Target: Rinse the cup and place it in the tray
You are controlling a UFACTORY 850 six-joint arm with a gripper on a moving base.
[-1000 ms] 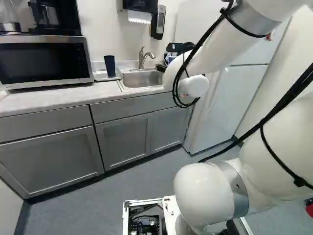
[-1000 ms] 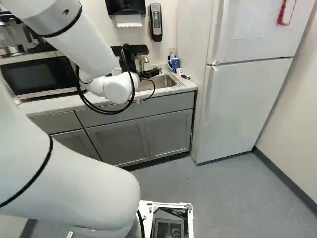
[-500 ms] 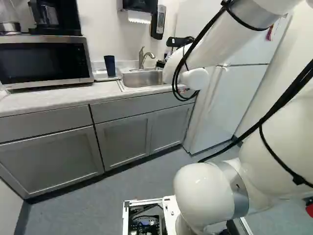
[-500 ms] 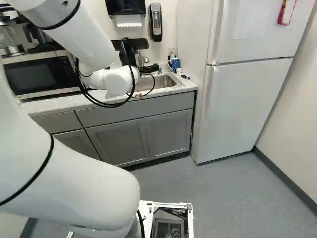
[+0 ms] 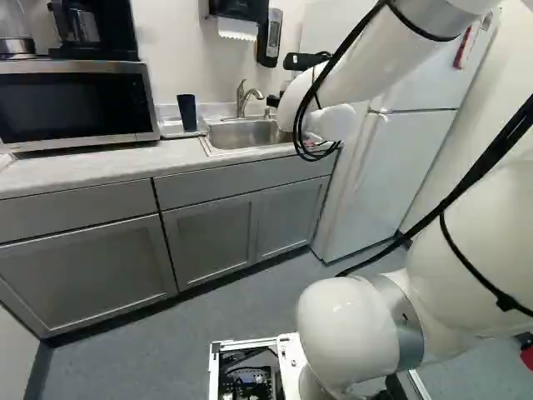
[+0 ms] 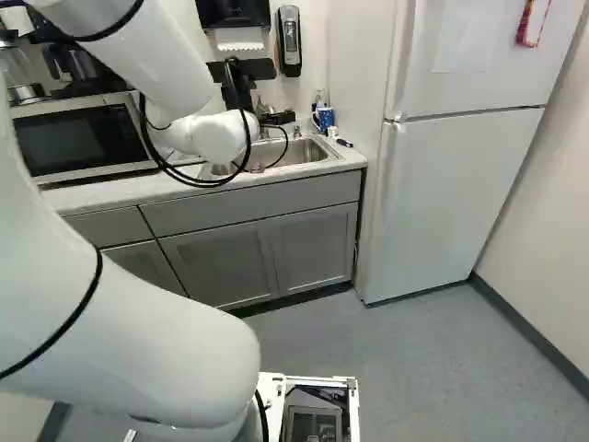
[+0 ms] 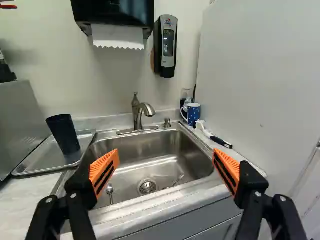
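Observation:
The gripper [image 6: 278, 118] is mostly hidden behind the wrist in the right base view. In the wrist view the gripper [image 7: 165, 159] has its fingers spread wide, nothing between them, before the sink [image 7: 145, 167]. A dark blue cup [image 7: 64, 134] stands in the metal tray [image 7: 42, 162] left of the sink in the left base view, its wide end up. The faucet [image 7: 142, 111] rises behind the basin. No finger touches the cup.
A blue dotted mug [image 7: 192, 114] and a brush [image 7: 215, 136] lie between sink and fridge [image 6: 460, 193]. The microwave [image 5: 75, 104] borders the tray. Above the sink hang a towel dispenser [image 7: 115, 15] and soap dispenser [image 7: 165, 45].
The forearm and wrist have shifted a little, with the wrist and gripper now higher in both base views. The base, the cup and the tray show no movement.

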